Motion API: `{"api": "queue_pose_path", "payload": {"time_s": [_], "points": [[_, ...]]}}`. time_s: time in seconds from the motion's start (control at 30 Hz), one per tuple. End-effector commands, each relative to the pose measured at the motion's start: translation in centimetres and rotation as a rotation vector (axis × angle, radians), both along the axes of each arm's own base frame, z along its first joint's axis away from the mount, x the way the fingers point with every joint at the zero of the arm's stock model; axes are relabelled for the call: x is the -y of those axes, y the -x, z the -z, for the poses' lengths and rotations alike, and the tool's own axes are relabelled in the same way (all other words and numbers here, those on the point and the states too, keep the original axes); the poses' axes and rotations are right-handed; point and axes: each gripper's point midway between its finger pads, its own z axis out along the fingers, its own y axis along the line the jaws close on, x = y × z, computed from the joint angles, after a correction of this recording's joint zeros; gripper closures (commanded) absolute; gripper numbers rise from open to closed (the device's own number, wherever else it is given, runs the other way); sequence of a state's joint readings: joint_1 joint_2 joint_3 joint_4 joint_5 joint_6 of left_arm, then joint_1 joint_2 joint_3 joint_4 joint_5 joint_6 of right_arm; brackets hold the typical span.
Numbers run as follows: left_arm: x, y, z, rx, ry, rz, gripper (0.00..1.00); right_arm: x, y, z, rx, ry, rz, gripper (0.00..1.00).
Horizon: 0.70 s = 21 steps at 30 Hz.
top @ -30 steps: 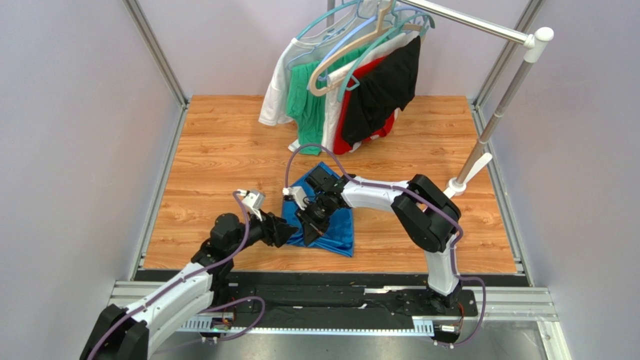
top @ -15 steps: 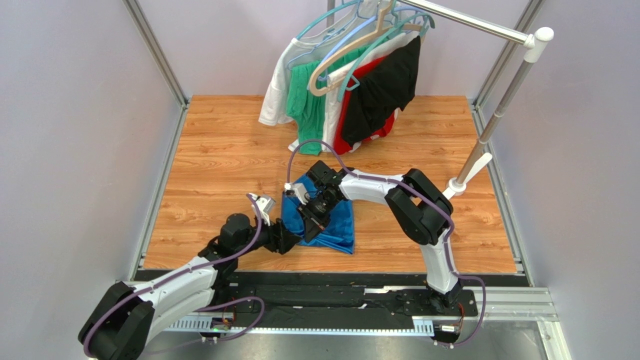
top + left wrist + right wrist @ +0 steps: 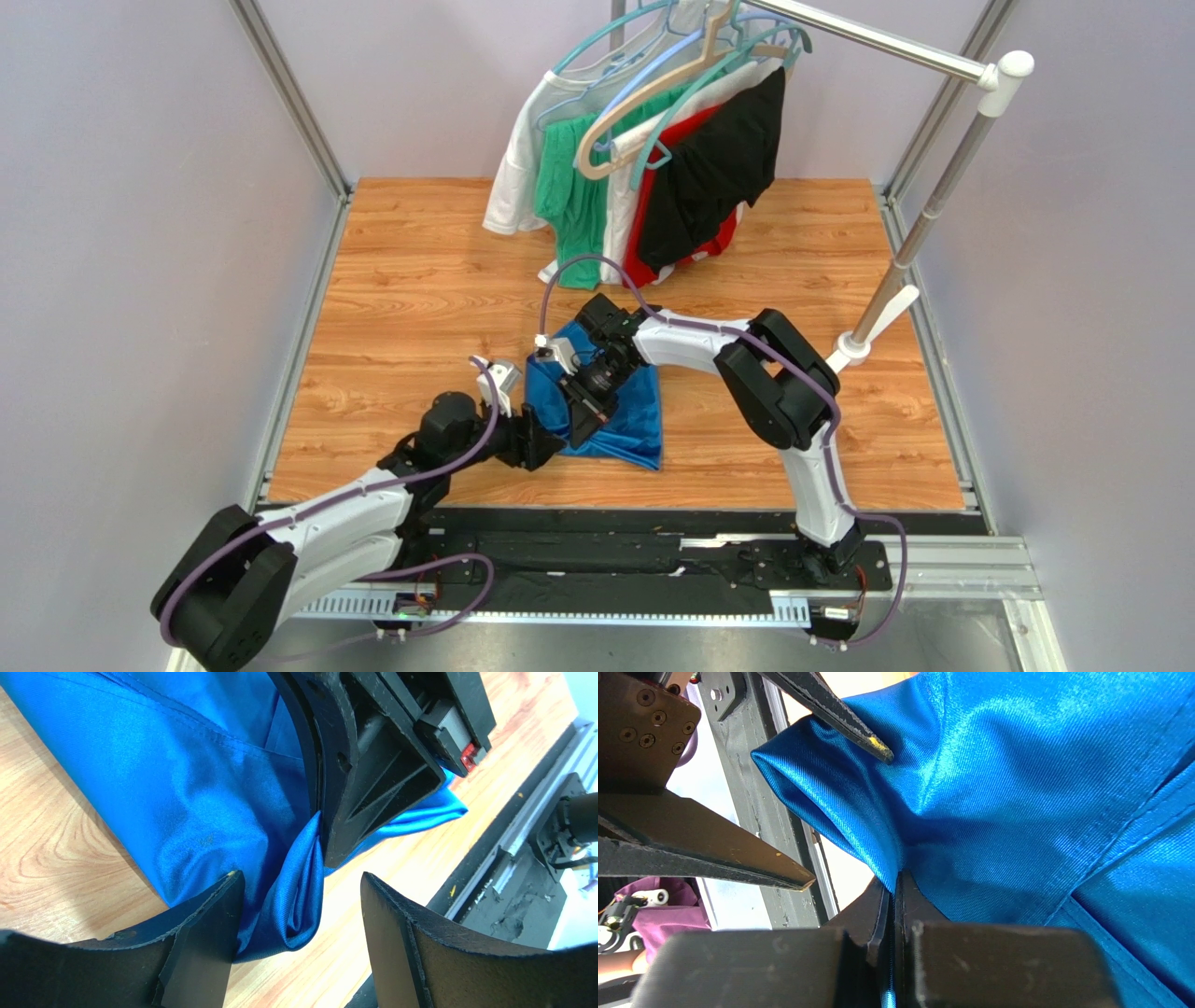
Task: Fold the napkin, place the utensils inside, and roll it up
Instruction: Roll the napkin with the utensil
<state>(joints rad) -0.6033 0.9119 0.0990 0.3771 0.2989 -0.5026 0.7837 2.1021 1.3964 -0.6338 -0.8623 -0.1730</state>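
Right end effector (image 3: 896, 906) is clamped tight on a pinch of the napkin (image 3: 634, 409), holding a raised ridge of the blue cloth up off the table (image 3: 407, 294). Left end effector (image 3: 300, 885) sits low at the near side, jaws spread wide either side of that same ridge, nothing gripped. The cloth hangs loose between its fingers.

The napkin lies around the middle of the table, toward the near edge, doubled over and rumpled, with one corner trailing toward the rail (image 3: 505, 847).

Where are we? Early, by my reckoning. The fold is in hand but not finished: layers are stacked and the edges aren't squared. I see no utensils anywhere on the table, though the arms hide part of the cloth, so something small could be lying under them. Placing the utensils and rolling are all ahead.

Around the work there's a clothes rack (image 3: 898, 45) at the far right with garments (image 3: 701, 168) on hangers, white, green, red and black. They hang down to the far part of the table, well apart from the napkin.

What's in the way is mostly my own arms. The two end effectors are nose to nose over one fold, so there's little room for a handover, and that thin shiny fabric looks liable to slip
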Motion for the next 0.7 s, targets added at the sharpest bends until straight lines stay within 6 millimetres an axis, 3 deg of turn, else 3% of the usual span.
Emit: {"api": "queue_pose_path", "payload": {"time_s": [0.0,0.1,0.2,0.23,0.53,0.6,0.67], "points": [[0.4,-1.0,-0.3,0.007,-0.035,-0.005,0.31,-0.7,-0.5,-1.0,-0.007,-0.051,-0.020,1.00],[0.4,-1.3,0.3,-0.023,-0.068,-0.016,0.35,-0.7,-0.6,-0.8,-0.016,-0.053,-0.018,1.00],[0.4,-1.5,0.7,-0.045,-0.092,-0.028,0.44,-0.7,-0.8,-0.7,-0.019,-0.051,-0.016,1.00],[0.4,-1.6,0.8,-0.050,-0.099,-0.036,0.52,-0.7,-0.7,-0.7,-0.021,-0.051,-0.018,1.00],[0.2,-2.0,1.6,-0.094,-0.137,-0.068,0.78,-0.6,-1.0,-1.0,-0.032,-0.066,-0.009,1.00],[0.0,-2.0,2.1,-0.117,-0.156,-0.076,0.90,-0.5,-0.9,-1.3,-0.037,-0.071,-0.003,0.96],[0.1,-2.1,2.3,-0.129,-0.163,-0.083,0.97,-0.4,-1.4,-2.0,-0.021,-0.095,0.013,0.87]]}}
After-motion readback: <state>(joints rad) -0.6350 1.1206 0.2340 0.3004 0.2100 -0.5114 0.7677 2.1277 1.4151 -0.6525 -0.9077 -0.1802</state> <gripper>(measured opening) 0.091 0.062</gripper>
